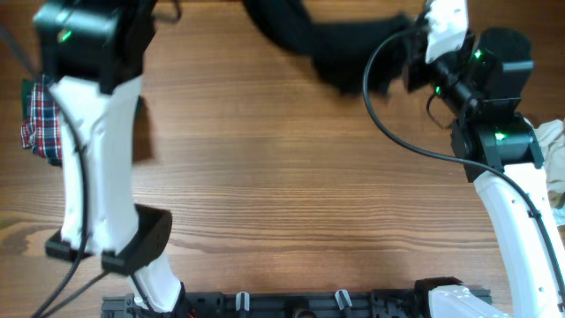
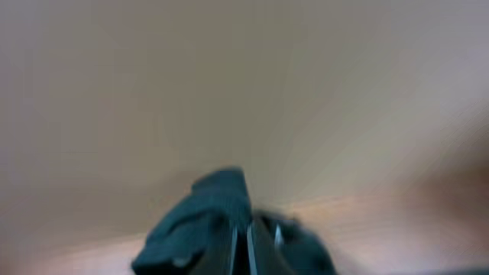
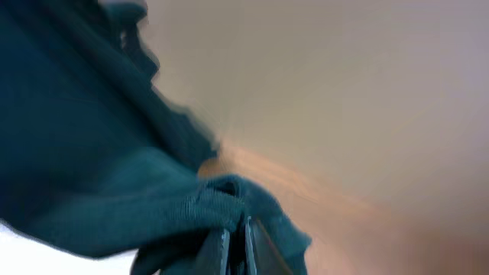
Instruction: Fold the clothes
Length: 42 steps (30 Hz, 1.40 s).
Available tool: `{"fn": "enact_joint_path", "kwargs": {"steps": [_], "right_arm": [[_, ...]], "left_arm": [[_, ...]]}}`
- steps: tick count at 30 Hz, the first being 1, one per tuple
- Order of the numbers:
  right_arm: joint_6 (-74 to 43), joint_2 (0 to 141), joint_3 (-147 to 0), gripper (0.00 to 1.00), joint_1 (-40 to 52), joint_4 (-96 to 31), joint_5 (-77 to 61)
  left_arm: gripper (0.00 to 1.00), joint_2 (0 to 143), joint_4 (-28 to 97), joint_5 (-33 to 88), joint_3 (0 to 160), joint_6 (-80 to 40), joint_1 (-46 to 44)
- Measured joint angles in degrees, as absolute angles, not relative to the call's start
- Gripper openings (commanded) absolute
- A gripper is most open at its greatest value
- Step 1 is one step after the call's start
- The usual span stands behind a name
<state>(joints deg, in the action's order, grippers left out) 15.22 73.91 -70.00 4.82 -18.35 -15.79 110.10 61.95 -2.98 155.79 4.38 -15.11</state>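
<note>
The left gripper (image 2: 248, 246) is clamping a fold of the shirt (image 2: 202, 218). Its jaws are sitting together with dark cloth bunching on both sides of them. The left wrist view is blurring heavily, so finer detail of the grip cannot be told.

The right gripper (image 3: 235, 243) is likewise pinching the shirt (image 3: 76, 153). Its jaws are closing on a rolled edge of the cloth, and the bulk of the fabric is hanging to the left of them in the right wrist view.

In the overhead view, the shirt (image 1: 327, 44) is hanging bunched in a dark band above the far edge of the table (image 1: 282, 177), right of centre. Its right end is running up against the head of the right arm (image 1: 494, 97). Its left end is running out of the top of the view. The left arm (image 1: 93, 150) is reaching along the left side of the table, and its head is sitting at the far left corner.

A plaid garment (image 1: 40, 124) is lying at the left edge of the table, partly hiding behind the left arm. A pale garment (image 1: 549, 146) is lying at the right edge, just beside the right arm. Both are lying well apart from the shirt.
</note>
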Motion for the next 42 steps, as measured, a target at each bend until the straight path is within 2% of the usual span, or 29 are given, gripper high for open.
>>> {"fn": "enact_joint_path", "kwargs": {"steps": [1,2,6,8,10,13,17,19,21,27,36,38,42], "right_arm": [[16.6,73.9,-70.0,0.54,4.8,-23.2,-17.1],[18.0,73.9,-69.9,0.63,4.8,-28.0,-18.7],[19.8,73.9,-70.1,0.68,4.8,-39.9,-23.6],[19.9,73.9,-70.1,0.78,4.8,-41.0,-24.5],[19.7,73.9,-70.1,0.75,4.8,-41.0,-25.1],[14.0,74.0,-70.1,0.56,4.8,-41.1,-25.5],[0.3,80.8,-70.2,0.49,4.8,-43.1,-24.6],[-3.3,85.6,-70.2,0.49,4.8,-43.8,-23.5],[-5.7,90.9,-70.2,0.5,4.8,-44.4,-22.8],[-6.7,91.8,-70.2,0.52,4.8,-44.5,-22.5],[-7.3,91.8,-70.2,0.5,4.8,-45.2,-22.4],[-7.4,91.8,-70.2,0.53,4.8,-45.3,-22.4],[-7.5,91.9,-70.2,0.54,4.8,-44.8,-22.4]], "left_arm": [[0.3,108.9,67.5,-3.2,156.1,3.9,-15.1],[0.41,108.6,71.7,-3.3,156.2,3.4,-15.1],[0.45,109.0,83.3,-4.6,156.2,0.5,-15.1],[0.47,108.9,83.6,-6.2,156.2,0.1,-15.1],[0.48,108.5,83.6,-7.5,156.2,-0.2,-15.1],[0.46,106.7,86.7,-7.2,156.2,-0.6,-15.1],[0.2,109.5,89.2,1.8,152.9,-1.8,-15.1],[0.11,113.9,88.3,5.1,149.6,-2.0,-15.1],[0.04,124.5,85.8,8.5,145.7,-1.7,-15.1],[0.04,142.1,78.5,10.6,144.6,-1.5,-15.1],[0.04,154.6,72.1,10.8,144.6,0.1,-16.8],[0.04,154.6,70.9,7.4,144.7,-0.8,-16.7],[0.04,154.6,72.2,-2.4,145.0,-11.0,-13.3]]}}
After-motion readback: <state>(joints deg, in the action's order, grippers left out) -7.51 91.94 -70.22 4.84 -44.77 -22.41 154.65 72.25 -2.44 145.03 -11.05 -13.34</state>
